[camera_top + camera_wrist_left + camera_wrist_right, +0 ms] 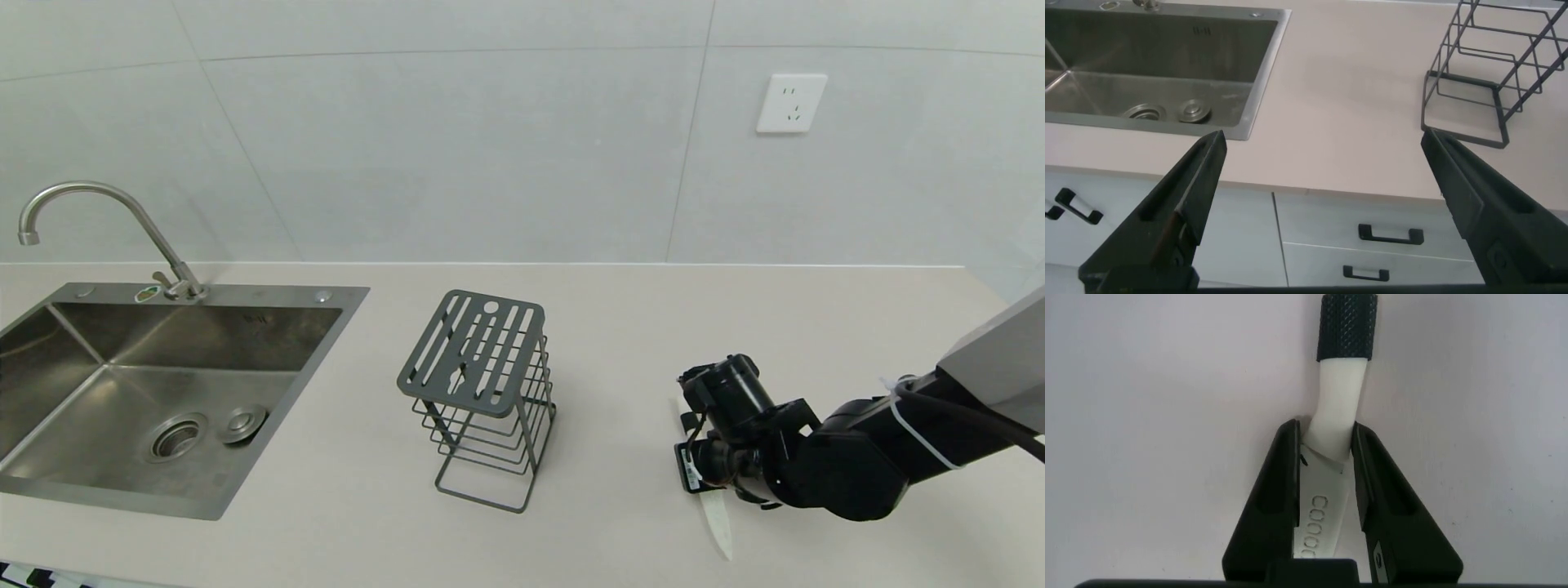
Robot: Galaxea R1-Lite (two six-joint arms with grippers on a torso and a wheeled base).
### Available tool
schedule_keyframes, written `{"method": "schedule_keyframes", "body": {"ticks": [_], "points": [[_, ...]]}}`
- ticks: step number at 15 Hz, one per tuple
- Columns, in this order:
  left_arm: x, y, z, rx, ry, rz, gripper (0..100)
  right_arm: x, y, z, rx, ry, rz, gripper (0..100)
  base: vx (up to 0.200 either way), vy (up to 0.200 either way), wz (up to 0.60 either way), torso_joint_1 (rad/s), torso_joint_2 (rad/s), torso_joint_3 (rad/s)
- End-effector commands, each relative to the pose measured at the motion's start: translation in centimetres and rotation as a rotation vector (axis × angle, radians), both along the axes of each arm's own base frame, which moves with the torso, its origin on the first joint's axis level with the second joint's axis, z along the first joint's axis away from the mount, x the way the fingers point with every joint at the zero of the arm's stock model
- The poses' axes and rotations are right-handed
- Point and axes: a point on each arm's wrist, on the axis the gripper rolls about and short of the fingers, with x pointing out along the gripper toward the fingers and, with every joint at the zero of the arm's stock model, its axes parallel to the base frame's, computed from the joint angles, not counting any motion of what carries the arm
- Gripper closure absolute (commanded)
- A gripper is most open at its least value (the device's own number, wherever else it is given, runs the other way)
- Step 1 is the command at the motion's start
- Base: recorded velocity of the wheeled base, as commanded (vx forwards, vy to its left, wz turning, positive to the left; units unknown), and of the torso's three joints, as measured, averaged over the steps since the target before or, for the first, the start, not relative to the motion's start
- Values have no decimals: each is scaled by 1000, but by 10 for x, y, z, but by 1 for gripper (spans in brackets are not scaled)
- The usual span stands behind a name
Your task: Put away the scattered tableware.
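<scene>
Right gripper (pixel 1327 433) is down on the counter (pixel 620 327), fingers drawn narrow with 1 on each flat edge of the white knife (pixel 1335 392), just behind the black knurled end of its handle. From the right wrist view I read that as closed on the lower end of the white handle, where it meets the blade, though I can't confirm how firm the pinch is. The knife lies flat on the counter. In the head view its pale blade (pixel 717 514) sticks out from under the gripper toward the near edge, long axis running roughly near-to-far with a slight slant. The slotted knife rack (pixel 482 359) stands upright well to my left of that gripper, with bare counter between them and the slots facing up. That is the relation I care about. The knife is horizontal and the slots want it vertical, so I expect the next move is a lift, a carry to the left and a rotation to point the blade down. The right arm is plainly the nearer 1. Left gripper (pixel 1323 139) hangs wide open with nothing in it, back in front of the counter, facing the space between the sink (pixel 245 291) and the rack. Main risk is the handle slipping in the pinch.
</scene>
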Motion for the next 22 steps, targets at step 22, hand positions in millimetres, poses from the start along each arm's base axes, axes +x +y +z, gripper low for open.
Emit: {"method": "schedule_keyframes", "body": {"ticks": [22], "points": [[-6,-4,124,163,-440,-292,0,-17,-53,74,190,-517,614,100,0,0,0,0,0,0]]}}
